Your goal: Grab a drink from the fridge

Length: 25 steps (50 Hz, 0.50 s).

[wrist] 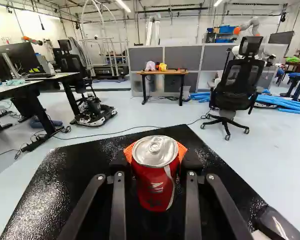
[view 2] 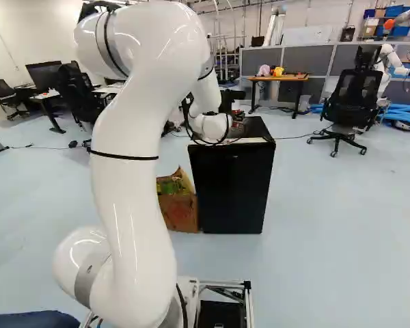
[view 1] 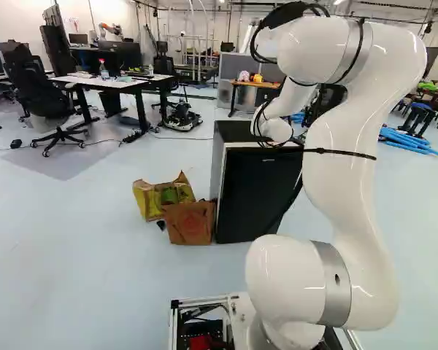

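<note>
Basically, the hand (wrist: 156,159) has the red can (wrist: 154,187) between its fingers, orange pads (wrist: 182,149) showing on both sides; reads as a proper side grip. Can is upright over the top of the fridge (view 2: 234,188). Can't tell if its base touches the fridge or hangs just above.

Handling, est.: tab is flat and lid looks intact, so prob. a full, sealed can, fairly heavy for its size. Full = stiff under internal pressure; if empty, walls would dent easily, so mod. force either way. Painted metal is smooth, and slippery w/ condensation if it's cold. Pads should help by spreading load around the curve.

Best hold: opposite sides of the straight wall, approx. mid-height, clear of the tapered neck and the tab. Current grip looks high-ish, nr the shoulder, so the lower end could swing or the can could creep down if the arm (view 1: 350,146) jerks. Rec.: firm, even squeeze, straight lift, slow accel, can kept vertical.
</note>
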### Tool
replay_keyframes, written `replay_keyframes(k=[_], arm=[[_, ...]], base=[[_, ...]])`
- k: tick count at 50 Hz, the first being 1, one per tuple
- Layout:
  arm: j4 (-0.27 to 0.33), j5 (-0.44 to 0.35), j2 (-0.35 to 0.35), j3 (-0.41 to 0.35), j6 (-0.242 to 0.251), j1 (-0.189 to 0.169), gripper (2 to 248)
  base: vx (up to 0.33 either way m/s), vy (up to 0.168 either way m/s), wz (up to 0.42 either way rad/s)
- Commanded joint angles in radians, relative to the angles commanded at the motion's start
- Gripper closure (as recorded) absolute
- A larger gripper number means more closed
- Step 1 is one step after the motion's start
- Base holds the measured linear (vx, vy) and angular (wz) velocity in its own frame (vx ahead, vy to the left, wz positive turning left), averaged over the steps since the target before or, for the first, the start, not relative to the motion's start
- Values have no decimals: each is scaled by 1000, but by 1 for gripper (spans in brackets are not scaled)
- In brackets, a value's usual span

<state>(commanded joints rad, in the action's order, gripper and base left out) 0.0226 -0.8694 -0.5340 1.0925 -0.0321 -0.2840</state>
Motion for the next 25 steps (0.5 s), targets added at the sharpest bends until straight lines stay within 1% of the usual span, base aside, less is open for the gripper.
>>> replay_keyframes(k=[13,25], arm=[[0,0,3,-3,0,1,149],[0,0,18,-22,1,6,149]], base=[[0,0,0],[0,0,0]])
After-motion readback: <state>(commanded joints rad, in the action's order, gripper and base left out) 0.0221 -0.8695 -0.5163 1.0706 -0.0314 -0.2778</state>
